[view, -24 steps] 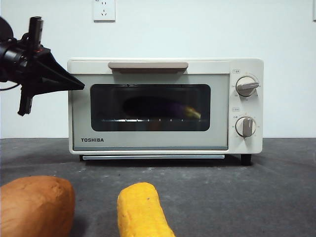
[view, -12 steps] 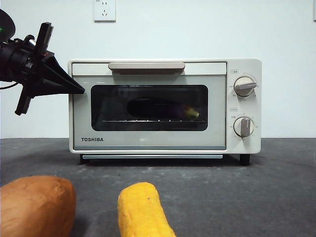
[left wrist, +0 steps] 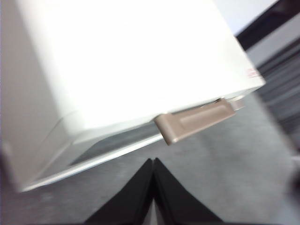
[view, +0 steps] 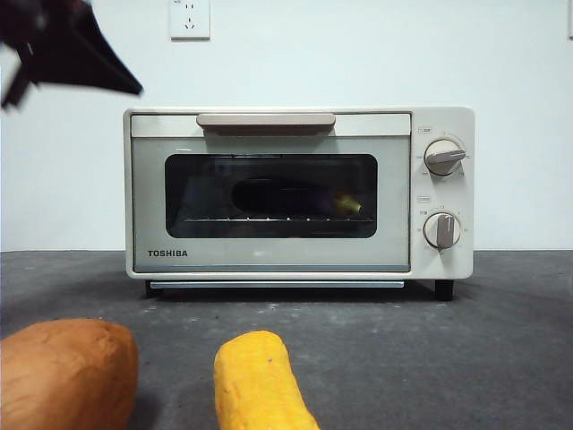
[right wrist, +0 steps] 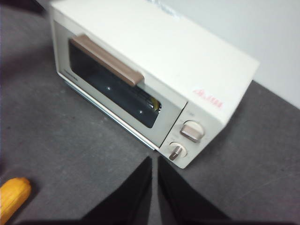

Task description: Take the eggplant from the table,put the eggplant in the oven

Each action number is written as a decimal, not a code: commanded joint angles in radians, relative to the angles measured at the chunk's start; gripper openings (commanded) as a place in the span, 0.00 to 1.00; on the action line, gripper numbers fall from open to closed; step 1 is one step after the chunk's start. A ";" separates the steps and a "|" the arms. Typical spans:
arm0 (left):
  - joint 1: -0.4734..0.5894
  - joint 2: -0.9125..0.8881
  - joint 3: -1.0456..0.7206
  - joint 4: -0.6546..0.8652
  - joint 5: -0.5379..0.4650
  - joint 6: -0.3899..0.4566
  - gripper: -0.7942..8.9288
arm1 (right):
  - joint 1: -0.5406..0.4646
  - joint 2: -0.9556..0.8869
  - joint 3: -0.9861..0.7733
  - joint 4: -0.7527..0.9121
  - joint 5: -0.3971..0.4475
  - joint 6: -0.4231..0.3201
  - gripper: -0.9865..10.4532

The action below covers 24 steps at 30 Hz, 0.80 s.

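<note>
The dark-purple eggplant [view: 291, 197] lies on the wire rack inside the cream Toshiba oven [view: 269, 260], seen through the dark glass; its yellowish stem end points right. The oven door is closed, with the beige handle [view: 266, 121] at the top. The stem also shows through the window in the right wrist view as the eggplant [right wrist: 153, 105]. My left gripper [view: 134, 90] is shut and empty, up at the top left, above and left of the oven; its jaws [left wrist: 153, 164] point at the handle [left wrist: 197, 121]. My right gripper [right wrist: 155, 161] is shut, high in front of the oven [right wrist: 154, 56].
An orange-brown sweet potato [view: 67, 372] and a yellow corn cob [view: 260, 381] lie on the dark grey table [view: 448, 358] at the front. The corn [right wrist: 11, 196] shows in the right wrist view too. Two knobs [view: 443, 193] sit on the oven's right side.
The left gripper has risen from beside the oven's upper left corner to the top left of the picture. Earlier the oven shifted slightly as the door settled shut. The eggplant stays inside.
</note>
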 commanded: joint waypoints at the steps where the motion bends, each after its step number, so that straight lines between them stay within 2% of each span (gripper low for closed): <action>1: -0.046 -0.084 0.010 -0.071 -0.202 0.130 0.09 | -0.011 0.006 -0.087 0.123 0.006 0.017 0.09; 3: -0.089 -0.156 -0.018 -0.098 -0.293 0.149 0.09 | -0.037 -0.004 -0.170 0.222 -0.010 0.019 0.09; 9: -0.174 -0.364 -0.200 -0.058 -0.448 0.129 0.09 | -0.121 -0.035 -0.394 0.481 -0.064 0.048 0.09; 15: -0.230 -0.587 -0.430 0.051 -0.551 0.061 0.09 | -0.142 -0.079 -0.629 0.857 -0.063 0.047 0.09; 17: -0.243 -0.649 -0.480 0.066 -0.558 0.037 0.09 | -0.143 -0.078 -0.684 0.948 -0.058 0.047 0.09; 19: -0.250 -0.687 -0.499 0.029 -0.556 0.033 0.09 | -0.145 -0.077 -0.716 0.969 -0.056 0.055 0.09; 21: -0.251 -0.700 -0.499 -0.026 -0.556 0.033 0.09 | -0.144 -0.073 -0.722 0.920 -0.060 0.058 0.09; 22: -0.251 -0.700 -0.499 -0.040 -0.556 0.034 0.09 | -0.144 -0.069 -0.723 0.890 -0.061 0.079 0.09; 24: -0.251 -0.700 -0.499 -0.048 -0.556 0.032 0.09 | -0.144 -0.058 -0.730 0.889 -0.059 0.170 0.09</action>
